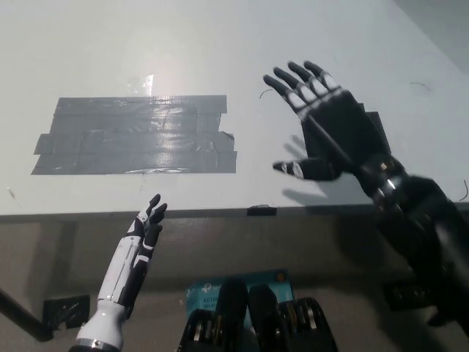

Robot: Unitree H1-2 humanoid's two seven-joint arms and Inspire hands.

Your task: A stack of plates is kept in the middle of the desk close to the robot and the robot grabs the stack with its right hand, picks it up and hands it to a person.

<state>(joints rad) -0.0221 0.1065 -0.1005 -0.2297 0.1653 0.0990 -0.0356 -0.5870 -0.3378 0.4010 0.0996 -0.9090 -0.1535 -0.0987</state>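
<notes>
The black right hand (333, 128) hangs over the bench (146, 44) near its near edge, toward the right side, palm down and holding nothing. Its fingers (293, 92) are spread wide and point toward the far edge, and its thumb juts out toward the bench's middle. The black forearm runs from it off the near right corner.

The stack of plates does not show anywhere in the head view; the bench top carries only tape. A broad patch of grey tape strips (135, 136) lies left of the middle, its left and right edges ragged. A smaller dark tape patch (370, 121) lies partly hidden under the right hand, and 1 short dark piece (261, 211) sits on the near edge of the bench.

The white left hand (146, 224) rests below the near edge, left of the middle and clear of the bench top, its fingers loosely apart and empty, pointing up toward the bench.
</notes>
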